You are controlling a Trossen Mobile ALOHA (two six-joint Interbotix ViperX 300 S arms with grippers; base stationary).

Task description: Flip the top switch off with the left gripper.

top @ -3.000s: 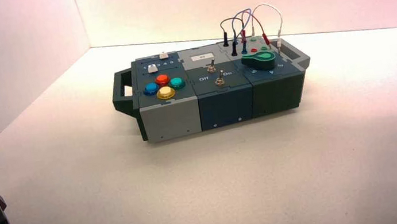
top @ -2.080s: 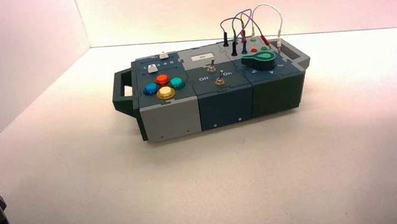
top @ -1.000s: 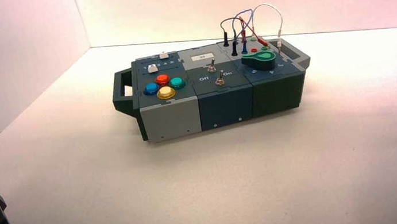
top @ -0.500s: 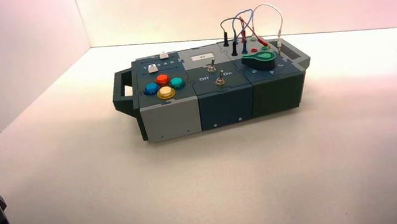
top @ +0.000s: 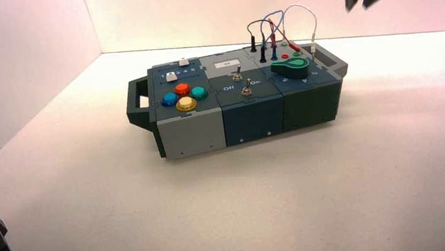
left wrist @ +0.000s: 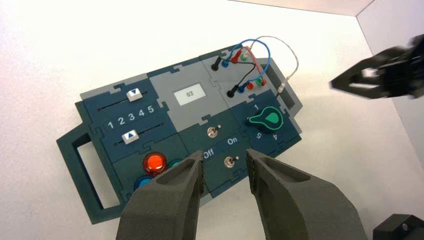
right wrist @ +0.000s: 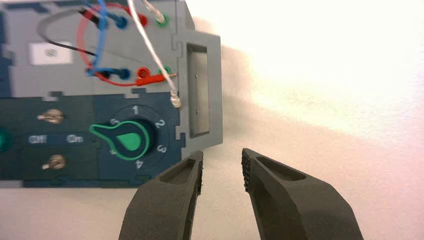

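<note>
The top switch (left wrist: 212, 132) is standing above the Off/On lettering (left wrist: 220, 147), beyond the left gripper (left wrist: 225, 167)'s tips; that gripper is hovering spread and empty, probably to approach the lever from above. The right gripper (top: 362, 4) is hanging to its right, spread, likely waiting.

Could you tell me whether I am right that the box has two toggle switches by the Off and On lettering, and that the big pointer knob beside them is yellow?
The colour is wrong: the knob is green, as the left wrist view shows. The two toggle switches are as you say.
</note>
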